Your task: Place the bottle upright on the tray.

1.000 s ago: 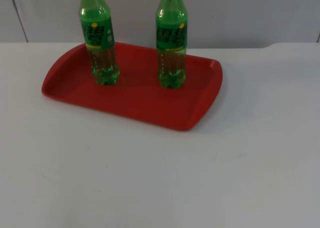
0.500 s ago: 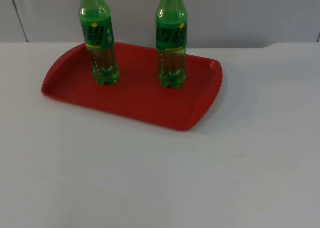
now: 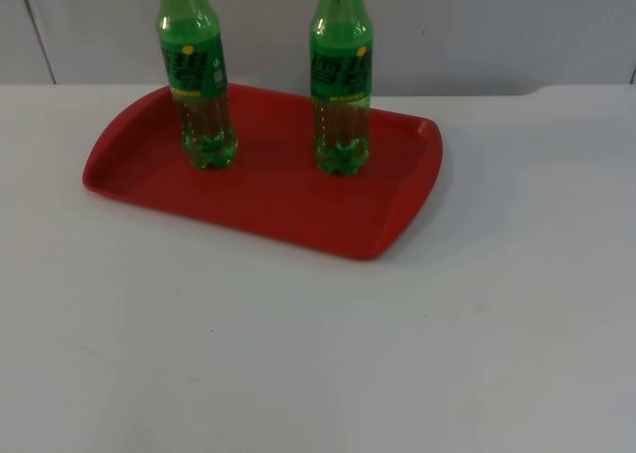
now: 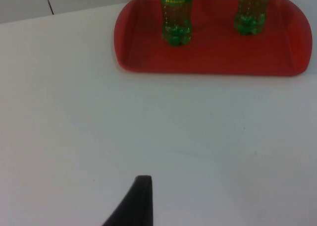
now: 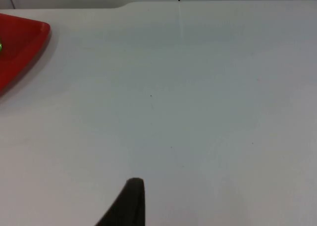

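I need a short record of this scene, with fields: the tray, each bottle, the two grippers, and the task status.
tray: red tray on the white table, near the grey wall
left bottle: green bottle, upright on the tray
right bottle: green bottle, upright on the tray, apart from the first
left gripper: one black fingertip over bare table, facing the tray from a distance; arm waits
right gripper: one black fingertip over bare table, well away from the tray; holds nothing visible
task status: both bottles stand on the tray
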